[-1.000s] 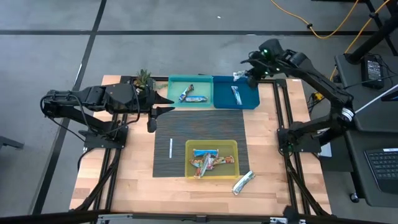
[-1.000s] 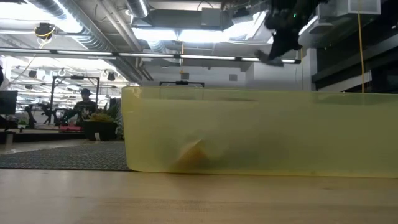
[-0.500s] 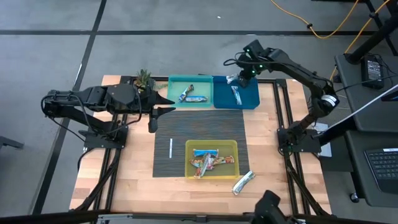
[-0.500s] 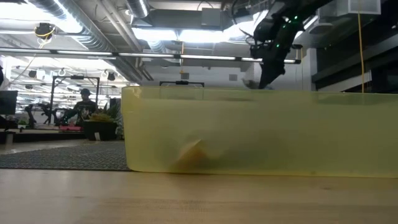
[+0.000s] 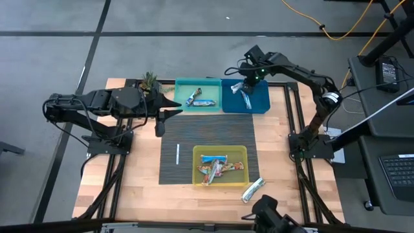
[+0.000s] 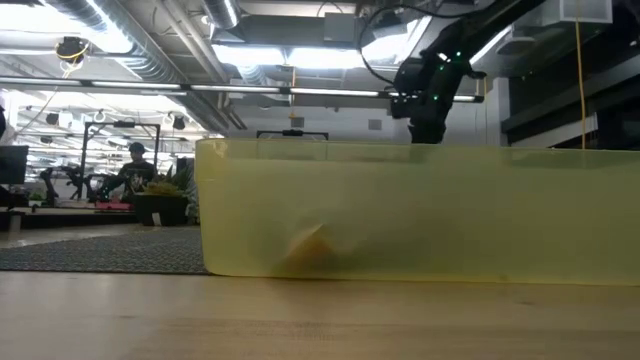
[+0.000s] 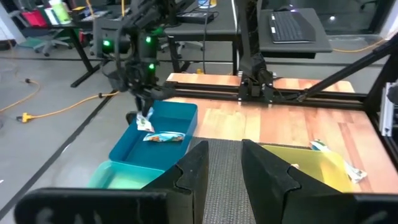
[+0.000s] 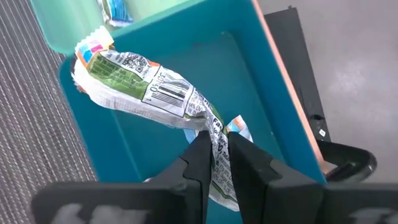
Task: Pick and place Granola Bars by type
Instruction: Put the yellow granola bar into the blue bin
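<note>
Right pincer (image 8: pixel 214 146) grips a granola bar (image 8: pixel 155 87) by one end, hanging above the blue tray (image 5: pixel 259 103). Left pincer (image 7: pixel 224 165), fingers slightly apart and holding nothing, hovers beside the teal tray (image 5: pixel 213 87).

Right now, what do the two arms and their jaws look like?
Both arms are matte black, jointed, with black cabling. The right arm shows green indicator lights near its wrist and a pale band at one joint. The left arm looks alike, unlit; its gripper has flat, dark, blocky jaws.
</note>
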Controlling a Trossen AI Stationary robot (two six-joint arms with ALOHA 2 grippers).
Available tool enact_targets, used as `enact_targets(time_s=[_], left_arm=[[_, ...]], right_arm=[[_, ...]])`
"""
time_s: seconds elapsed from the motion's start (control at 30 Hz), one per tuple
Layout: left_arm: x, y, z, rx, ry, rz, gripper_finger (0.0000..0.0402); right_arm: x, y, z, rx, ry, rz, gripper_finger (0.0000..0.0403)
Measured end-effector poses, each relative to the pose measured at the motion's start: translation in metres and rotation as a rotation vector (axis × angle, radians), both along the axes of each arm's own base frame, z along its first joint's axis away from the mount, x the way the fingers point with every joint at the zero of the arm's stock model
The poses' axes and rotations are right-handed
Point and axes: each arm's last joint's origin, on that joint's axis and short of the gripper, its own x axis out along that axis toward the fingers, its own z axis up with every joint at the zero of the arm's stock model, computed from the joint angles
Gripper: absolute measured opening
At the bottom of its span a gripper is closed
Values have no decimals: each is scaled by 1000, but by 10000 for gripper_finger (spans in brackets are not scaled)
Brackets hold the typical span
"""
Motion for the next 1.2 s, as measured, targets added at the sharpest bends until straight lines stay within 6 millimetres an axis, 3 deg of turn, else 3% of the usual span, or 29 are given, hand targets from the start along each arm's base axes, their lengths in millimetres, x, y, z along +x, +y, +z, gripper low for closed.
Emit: enact_targets(time_s=[0.57,0.93,1.07,1.2], left_arm=[[0,0,0,-17,-7,20,88],[0,0,0,-35,-9,28,88],[0,0,-1,-62,-13,38,88],[0,0,-1,-70,-16,42,88]], right_arm=[[35,-8,-48,-21,40,163,58],[44,-12,-84,41,97,231,61],[45,-12,-86,39,100,243,89],[45,-13,-83,25,87,237,144]])
